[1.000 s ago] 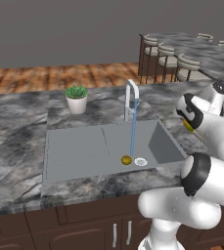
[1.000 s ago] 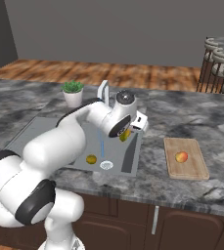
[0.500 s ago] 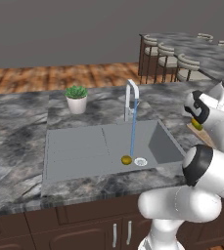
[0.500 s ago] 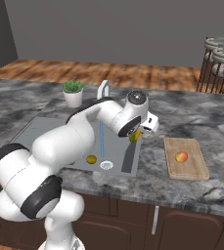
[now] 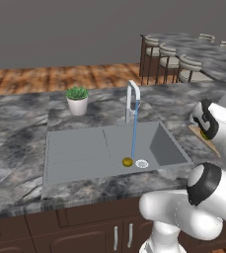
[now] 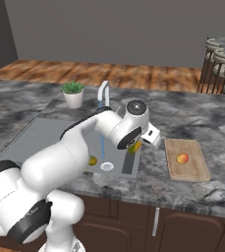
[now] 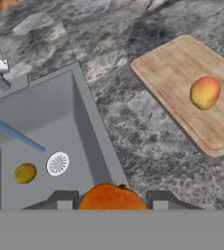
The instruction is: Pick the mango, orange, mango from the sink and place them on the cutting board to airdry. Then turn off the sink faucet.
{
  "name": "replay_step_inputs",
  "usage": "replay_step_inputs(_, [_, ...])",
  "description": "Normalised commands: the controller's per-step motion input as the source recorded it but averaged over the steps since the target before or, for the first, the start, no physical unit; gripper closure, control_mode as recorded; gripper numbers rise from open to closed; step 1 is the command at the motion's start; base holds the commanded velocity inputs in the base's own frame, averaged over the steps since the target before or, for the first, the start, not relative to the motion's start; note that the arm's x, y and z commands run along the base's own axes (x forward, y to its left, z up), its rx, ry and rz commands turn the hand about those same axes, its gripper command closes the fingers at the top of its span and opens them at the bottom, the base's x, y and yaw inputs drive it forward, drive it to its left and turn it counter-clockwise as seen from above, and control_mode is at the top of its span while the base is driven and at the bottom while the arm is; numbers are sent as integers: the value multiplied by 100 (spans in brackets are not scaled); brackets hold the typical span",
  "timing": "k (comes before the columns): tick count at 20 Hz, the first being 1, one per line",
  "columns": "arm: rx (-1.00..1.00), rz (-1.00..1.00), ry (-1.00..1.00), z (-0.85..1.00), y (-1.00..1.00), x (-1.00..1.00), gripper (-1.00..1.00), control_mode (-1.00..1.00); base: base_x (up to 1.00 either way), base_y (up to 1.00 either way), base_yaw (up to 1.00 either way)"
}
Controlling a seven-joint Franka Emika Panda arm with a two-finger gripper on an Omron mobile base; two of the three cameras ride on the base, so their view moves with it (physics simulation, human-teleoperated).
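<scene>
My gripper [image 7: 111,202] is shut on a mango [image 7: 112,194], a green, yellow and orange fruit held between the dark fingertips [image 7: 59,200]. In the right base view the gripper [image 6: 135,146] hangs over the right rim of the sink [image 6: 35,140], left of the cutting board [image 6: 192,170]. A green-and-orange mango [image 7: 205,92] lies on the tan cutting board [image 7: 182,83]. The olive-yellow orange [image 7: 25,173] lies in the sink [image 7: 91,132] beside the white drain [image 7: 57,163]. Water runs from the sink faucet [image 5: 131,96] into the basin.
A small potted plant [image 5: 77,99] stands on the marble counter behind the sink's left part. Bar stools [image 5: 169,59] line a far counter at the back right. The marble counter [image 7: 133,141] stretches between sink and board.
The arm has swung to the right with a mango in the gripper, from over the basin to its right rim, closer to the cutting board. The fruits in the sink and on the board have stayed put.
</scene>
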Motion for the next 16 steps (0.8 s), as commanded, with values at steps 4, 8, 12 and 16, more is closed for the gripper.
replay_step_inputs(4, [0,-5,0,-13,-36,3,100,-100,0,0,0])
replay_step_inputs(8, [0,-4,0,-17,-40,18,100,-100,0,0,0])
replay_step_inputs(12, [0,-5,0,-10,-40,25,100,-100,0,0,0])
replay_step_inputs(16, [0,-4,0,0,-39,23,100,-100,0,0,0])
